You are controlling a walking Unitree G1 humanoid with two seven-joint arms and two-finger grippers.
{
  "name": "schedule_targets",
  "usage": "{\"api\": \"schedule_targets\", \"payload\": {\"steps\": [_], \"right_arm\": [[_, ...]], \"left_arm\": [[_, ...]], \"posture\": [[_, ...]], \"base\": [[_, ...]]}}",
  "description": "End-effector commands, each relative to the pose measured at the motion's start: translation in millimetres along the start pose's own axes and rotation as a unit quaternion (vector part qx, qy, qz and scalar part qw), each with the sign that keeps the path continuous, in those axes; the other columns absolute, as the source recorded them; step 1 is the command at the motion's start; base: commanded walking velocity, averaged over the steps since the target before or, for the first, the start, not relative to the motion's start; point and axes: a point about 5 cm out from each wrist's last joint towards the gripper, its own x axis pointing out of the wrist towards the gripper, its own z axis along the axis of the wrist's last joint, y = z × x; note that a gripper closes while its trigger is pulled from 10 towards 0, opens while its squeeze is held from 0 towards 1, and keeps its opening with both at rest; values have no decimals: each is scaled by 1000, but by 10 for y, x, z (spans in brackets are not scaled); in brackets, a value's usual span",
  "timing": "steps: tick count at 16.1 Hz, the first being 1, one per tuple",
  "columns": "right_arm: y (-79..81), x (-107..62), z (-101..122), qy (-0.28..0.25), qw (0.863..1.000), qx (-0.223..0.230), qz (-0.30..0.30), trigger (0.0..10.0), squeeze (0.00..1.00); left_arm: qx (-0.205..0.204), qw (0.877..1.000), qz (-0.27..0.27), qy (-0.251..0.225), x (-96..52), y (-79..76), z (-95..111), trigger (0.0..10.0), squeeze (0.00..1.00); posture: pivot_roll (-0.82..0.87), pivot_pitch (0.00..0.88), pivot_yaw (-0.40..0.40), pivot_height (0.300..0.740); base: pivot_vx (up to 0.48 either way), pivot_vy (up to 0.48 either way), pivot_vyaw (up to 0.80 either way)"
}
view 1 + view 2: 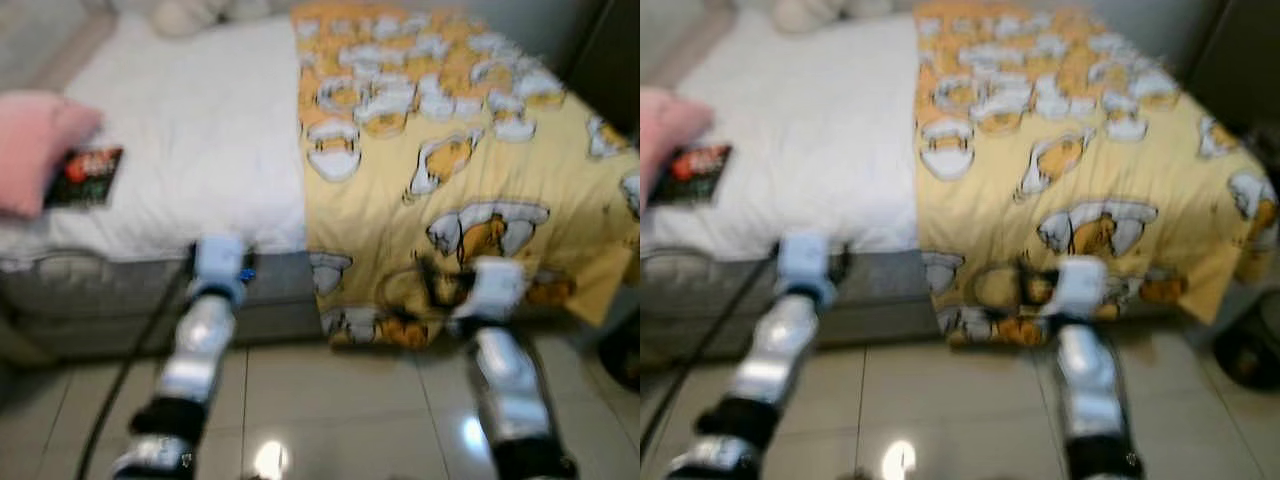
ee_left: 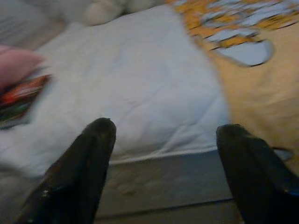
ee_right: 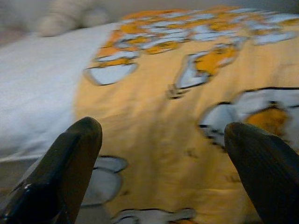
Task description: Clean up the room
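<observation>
Yellow cartoon blanket [image 1: 470,170], covering the bed's [image 1: 190,130] right half and hanging over the foot edge: lies directly ahead of right gripper [image 3: 163,154], jaws apart; left gripper [image 2: 163,154], jaws apart, faces bare white sheet [image 1: 200,120].

Yellow cartoon-print blanket [image 1: 470,170] spread over the bed's right half, draping off the foot edge, small dark red-printed packet, possibly snacks [image 1: 85,176], flat on white sheet [image 1: 200,130] beside pink pillow [image 1: 30,145]
</observation>
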Motion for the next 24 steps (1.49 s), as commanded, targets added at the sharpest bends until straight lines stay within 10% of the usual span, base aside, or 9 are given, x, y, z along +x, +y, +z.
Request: {"api": "schedule_targets", "payload": {"steps": [1,2,3,4,7,8,24], "right_arm": [[-117,-37,40,-9,1000,-9,-13,10000,1000],[-138,-83,3,-2,1000,-22,-9,10000,1000],[-146,-98,-14,8,999,-49,-4,10000,1000],[-127,-96,-9,13,998,-63,10,10000,1000],[-113,-68,-62,44,996,-80,19,10000,1000],[-112,-65,-65,45,996,-78,18,10000,0],[-199,-159,-153,52,998,-35,-4,10000,0]], "left_arm": [[-8,1000,-13,-11,9,-72,65,10000,1000],[-15,1000,-19,-9,-3,-80,48,10000,1000],[-15,999,-24,-18,-11,-102,64,10000,306],[-12,999,-20,-22,-13,-102,75,10000,0],[-14,999,-20,-21,-15,-98,62,10000,0],[-12,999,-27,-19,-11,-102,59,10000,0],[-34,998,-49,-22,-14,-204,98,10000,0]], "posture": [[17,0,44,740],[18,0,40,740],[19,0,34,740],[19,0,34,740],[18,0,28,740],[18,0,28,740],[20,0,9,740]], "base": [[277,-390,444],[0,0,444],[0,0,450],[0,0,450],[0,0,521],[0,0,0],[223,-247,545]]}}
